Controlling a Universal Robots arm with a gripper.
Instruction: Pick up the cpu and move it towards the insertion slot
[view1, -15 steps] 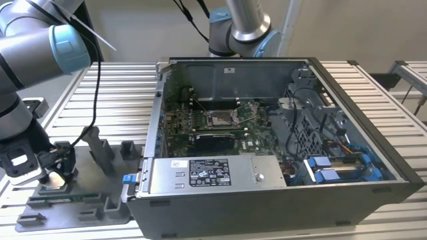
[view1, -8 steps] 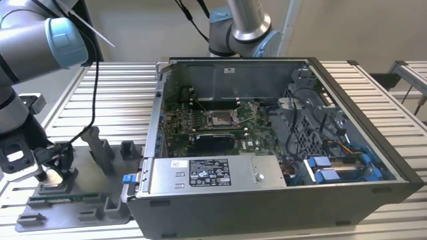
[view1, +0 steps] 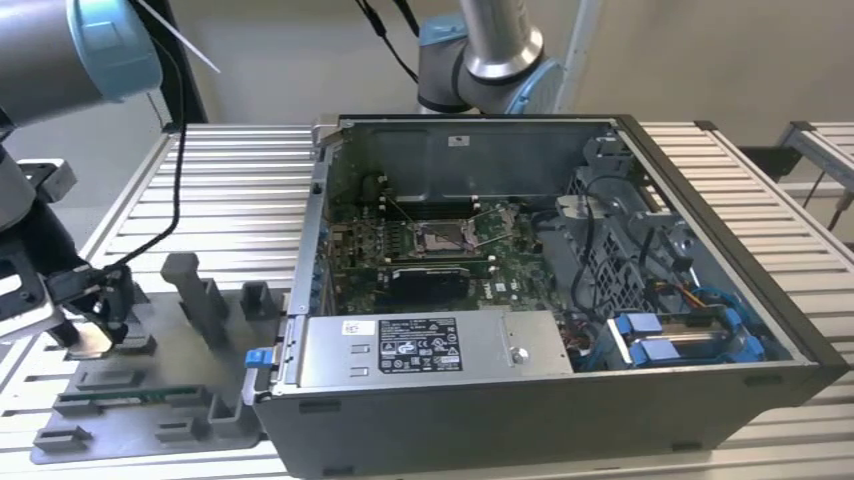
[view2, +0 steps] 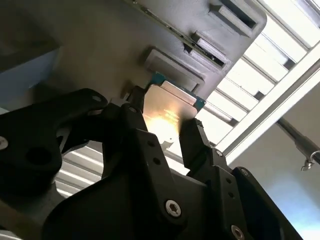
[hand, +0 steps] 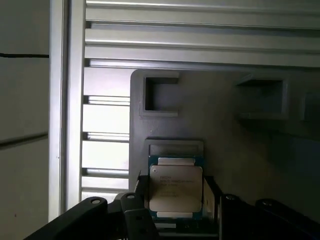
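The tool pinches the cpu by opposite edges, likely sparing its faces, just above the grey tray, well apart from the insertion slot.

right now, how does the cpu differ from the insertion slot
The cpu is a small loose chip held between the fingers over the grey tray at the exterior view's left; the insertion slot is set into the green board inside the computer case. The cpu shows a plain silvery top; the insertion slot has a shiny metal frame around a brownish centre. Both are square.
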